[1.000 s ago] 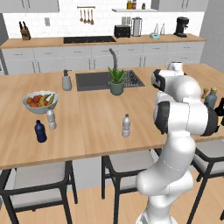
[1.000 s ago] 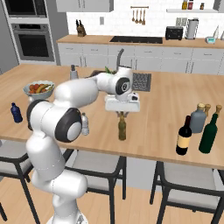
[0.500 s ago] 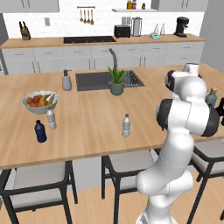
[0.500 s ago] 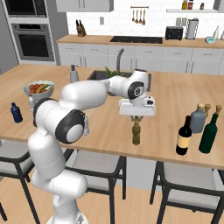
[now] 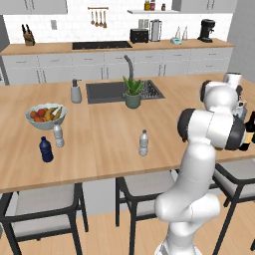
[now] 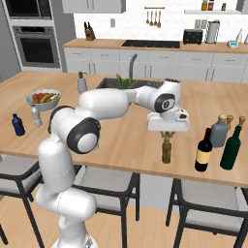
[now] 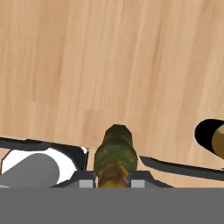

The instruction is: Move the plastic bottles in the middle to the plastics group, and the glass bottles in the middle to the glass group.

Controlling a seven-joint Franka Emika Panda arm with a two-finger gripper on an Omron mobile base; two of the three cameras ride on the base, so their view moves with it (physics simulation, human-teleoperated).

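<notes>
The olive-brown beer bottle (image 6: pixel 166 150) held at the hand looks like smooth, faintly glossy glass. Below the hand the counter (image 6: pixel 121 140) is pale wood with visible grain, matt. Just beyond the hand, the wine bottle (image 6: pixel 204 151) shows dark shiny glass with a cream paper-like label.

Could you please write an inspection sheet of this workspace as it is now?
Surface: wooden island counter with a sink.
Job's things: olive-brown beer bottle upright in the hand; clear water bottle mid-counter; wine bottle with cream label beside grey-blue bottle and green bottle; navy-blue bottle next to small clear bottle.
Clutter: fruit bowl, potted plant, soap dispenser.
Grippers: hand shut on the beer bottle's neck.
Cables: nothing seen.
Surroundings: stools, back counter appliances.
</notes>
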